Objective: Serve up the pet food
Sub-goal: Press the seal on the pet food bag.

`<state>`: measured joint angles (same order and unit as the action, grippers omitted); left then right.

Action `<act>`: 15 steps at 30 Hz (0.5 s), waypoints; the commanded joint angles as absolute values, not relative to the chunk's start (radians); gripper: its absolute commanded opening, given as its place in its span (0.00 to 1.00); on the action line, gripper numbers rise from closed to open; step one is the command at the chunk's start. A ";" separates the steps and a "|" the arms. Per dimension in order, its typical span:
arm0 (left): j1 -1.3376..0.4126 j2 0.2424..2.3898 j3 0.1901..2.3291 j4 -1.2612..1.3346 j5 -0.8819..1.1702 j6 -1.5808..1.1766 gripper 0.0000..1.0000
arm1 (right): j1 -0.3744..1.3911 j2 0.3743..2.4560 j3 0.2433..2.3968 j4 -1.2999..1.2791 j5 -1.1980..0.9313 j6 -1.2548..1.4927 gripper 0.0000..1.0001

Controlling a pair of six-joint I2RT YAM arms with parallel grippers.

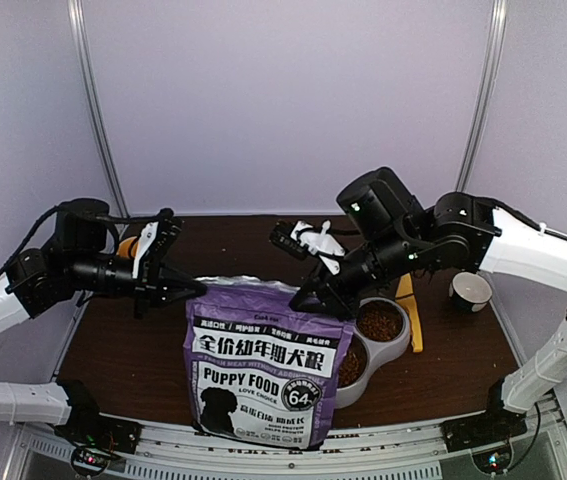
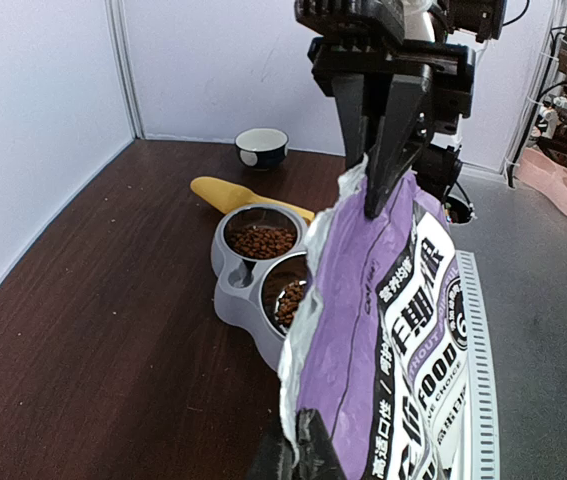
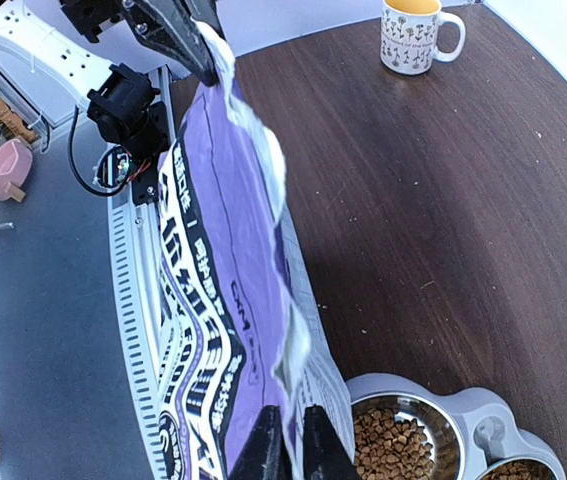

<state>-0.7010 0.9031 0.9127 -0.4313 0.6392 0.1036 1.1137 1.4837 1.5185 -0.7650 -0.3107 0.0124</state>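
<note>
Your left gripper (image 1: 197, 288) and right gripper (image 1: 302, 302) had jaws pinched on the top corners of the bag (image 1: 263, 370), which hid part of the pet food (image 1: 379, 321) in the double bowl (image 1: 407, 332) behind it.

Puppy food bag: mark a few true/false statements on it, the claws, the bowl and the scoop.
1. The left claw and right claw each pinch the top edge of the bag. True.
2. Both wells of the double bowl are empty. False: both hold kibble.
3. The yellow scoop lies on the table beside the double bowl. True.
4. The bag lies flat on its face. False: it is held upright by its top edge.
</note>
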 commanded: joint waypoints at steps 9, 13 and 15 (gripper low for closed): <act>-0.674 0.841 0.914 -0.328 0.580 0.096 0.00 | 1.099 1.407 1.461 -0.855 -0.233 0.035 0.03; -0.672 0.840 0.912 -0.327 0.581 0.095 0.00 | 1.098 1.402 1.444 -0.854 -0.223 0.038 0.07; -0.672 0.838 0.911 -0.325 0.580 0.095 0.00 | 1.097 1.402 1.436 -0.856 -0.222 0.038 0.04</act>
<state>-0.6914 0.8734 0.8951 -0.4313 0.6056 0.1028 1.1084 1.4258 1.4628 -0.7986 -0.2752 0.0319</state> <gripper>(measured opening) 0.006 0.071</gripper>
